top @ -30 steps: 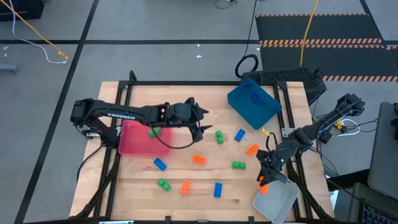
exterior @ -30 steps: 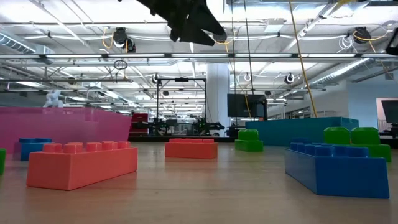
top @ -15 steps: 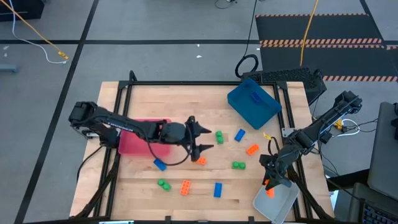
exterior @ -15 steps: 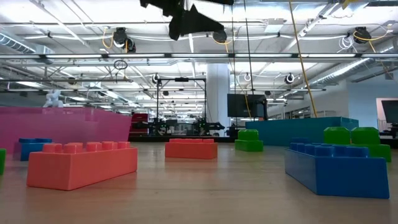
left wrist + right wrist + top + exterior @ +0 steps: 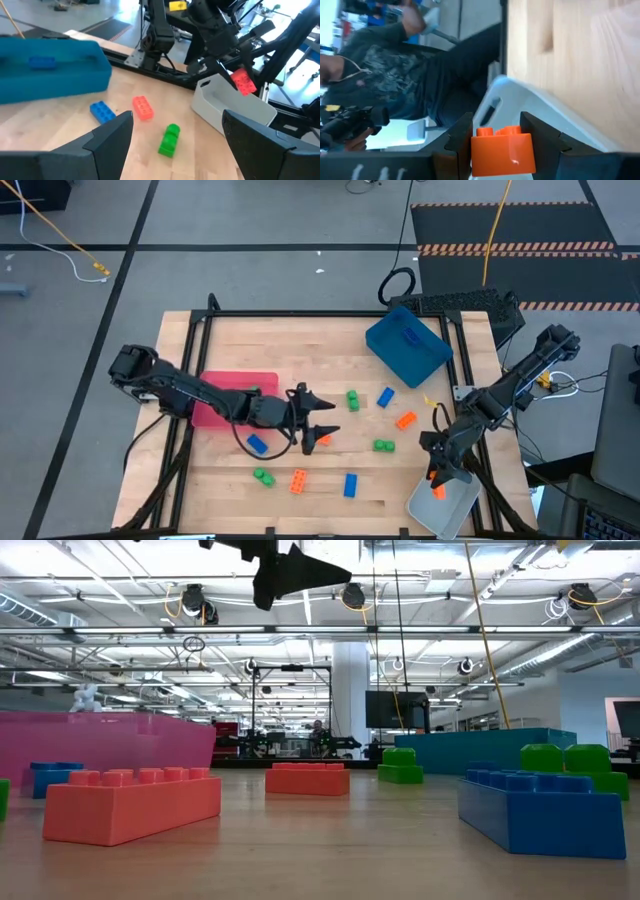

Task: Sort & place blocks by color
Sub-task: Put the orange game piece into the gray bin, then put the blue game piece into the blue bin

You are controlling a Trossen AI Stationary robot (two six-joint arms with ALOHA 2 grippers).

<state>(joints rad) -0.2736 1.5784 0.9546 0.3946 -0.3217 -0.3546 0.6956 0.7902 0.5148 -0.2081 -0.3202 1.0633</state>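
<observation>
Green, orange and blue blocks lie scattered on the wooden table [image 5: 230, 480]. My left gripper [image 5: 330, 417] hovers open above the table's middle, over an orange block [image 5: 320, 441], touching nothing. Ahead of it lie a green block [image 5: 170, 140], an orange block [image 5: 143, 107] and a blue block [image 5: 102, 111]. My right gripper [image 5: 440, 476] is at the near right, shut on an orange block [image 5: 502, 150] above the clear-grey tray [image 5: 447, 507]. My right gripper pinches the orange block by two opposite sides [image 5: 475, 150] between its two fingers [image 5: 460, 137]. The fingers slant downward toward the table's near right corner. The block is lifted clear, above the grey tray's rim [image 5: 520, 102].
A red tray [image 5: 225, 395] sits at the left and a blue tray [image 5: 408, 345] at the far right with a blue block [image 5: 41, 61] inside. More blocks lie near the front edge [image 5: 298, 481] [image 5: 350, 485] [image 5: 263, 476]. A person in a dark shirt [image 5: 395, 70] is near the table.
My left gripper has swung from the red tray's right edge toward the table's near edge and sunk a little, rolling as it went. It has stayed open and now hangs over the orange block in the middle.
</observation>
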